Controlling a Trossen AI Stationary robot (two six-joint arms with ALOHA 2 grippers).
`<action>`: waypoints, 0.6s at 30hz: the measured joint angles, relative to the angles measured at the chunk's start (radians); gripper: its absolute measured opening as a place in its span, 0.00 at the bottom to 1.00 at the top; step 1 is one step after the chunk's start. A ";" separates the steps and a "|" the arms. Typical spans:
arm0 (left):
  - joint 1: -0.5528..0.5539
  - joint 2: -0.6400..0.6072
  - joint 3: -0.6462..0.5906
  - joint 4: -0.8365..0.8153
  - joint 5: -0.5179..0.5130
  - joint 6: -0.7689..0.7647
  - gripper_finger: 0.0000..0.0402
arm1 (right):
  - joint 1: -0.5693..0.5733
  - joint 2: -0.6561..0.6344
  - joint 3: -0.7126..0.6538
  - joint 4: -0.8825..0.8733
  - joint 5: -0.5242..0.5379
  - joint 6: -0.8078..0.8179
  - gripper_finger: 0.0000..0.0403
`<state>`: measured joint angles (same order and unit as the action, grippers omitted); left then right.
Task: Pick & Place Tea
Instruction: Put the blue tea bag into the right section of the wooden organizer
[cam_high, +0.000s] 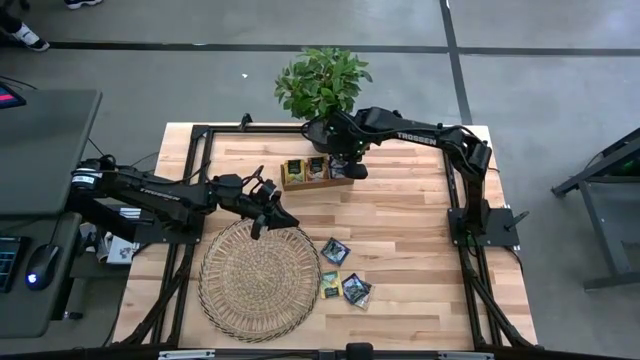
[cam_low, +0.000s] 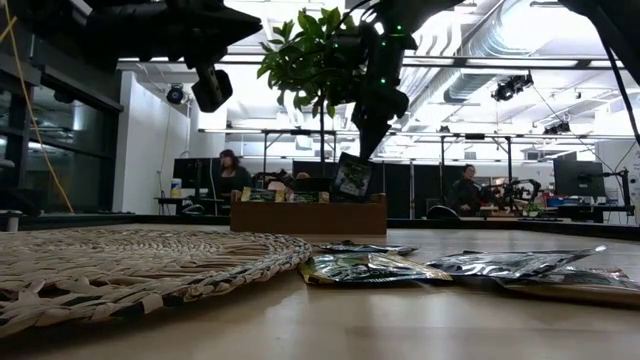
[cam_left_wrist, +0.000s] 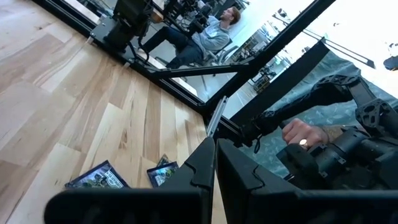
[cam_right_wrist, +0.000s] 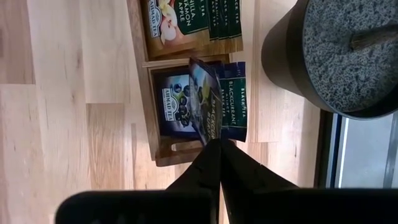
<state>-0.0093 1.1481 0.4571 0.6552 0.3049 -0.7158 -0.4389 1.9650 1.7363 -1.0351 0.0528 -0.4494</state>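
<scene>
Near edge of the worktop (cam_high: 400, 250): round wicker mat (cam_high: 258, 278) on the left, nothing on it. Just right of it, four loose tea sachets (cam_high: 345, 288) lie flat, one (cam_high: 335, 251) a bit farther in, three close together near the mat's rim. In the low view the same sachets (cam_low: 370, 267) show flat beside the mat (cam_low: 130, 265).

Left gripper (cam_high: 270, 215) hovers over the mat's far edge, jaws closed, holding nothing. In the left wrist view its fingers (cam_left_wrist: 205, 168) meet with no gap; two sachets (cam_left_wrist: 99, 179) lie on the wood beyond.

Farther back, mid worktop: wooden tray (cam_high: 315, 172) with compartments, sachets standing in it. Right gripper (cam_high: 352, 168) is at the tray's right end, jaws closed on a dark sachet (cam_right_wrist: 208, 115). The right wrist view shows that sachet pinched by one corner, tilted, over the compartment of dark blackcurrant sachets (cam_right_wrist: 177, 102); the next compartment holds orange-brown and dark green ones (cam_right_wrist: 189, 25). In the low view the held sachet (cam_low: 352, 176) hangs tilted just above the tray (cam_low: 308, 215), under the right gripper (cam_low: 368, 140).

Far edge: potted plant (cam_high: 322, 85), its dark pot (cam_right_wrist: 323, 56) just beside the tray. Beyond the worktop, people sit at desks (cam_low: 232, 172).
</scene>
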 joint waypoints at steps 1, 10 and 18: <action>0.000 0.000 0.000 0.000 0.000 0.000 0.04 | 0.000 0.000 0.000 0.000 0.000 0.000 0.00; 0.002 0.000 0.000 0.000 0.002 0.005 0.04 | 0.000 0.000 0.000 0.000 -0.017 0.019 0.00; 0.002 0.000 0.000 0.000 0.021 0.007 0.04 | 0.000 0.003 0.000 0.000 -0.012 0.029 0.00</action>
<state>-0.0071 1.1481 0.4572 0.6552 0.3255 -0.7086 -0.4393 1.9677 1.7359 -1.0355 0.0404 -0.4207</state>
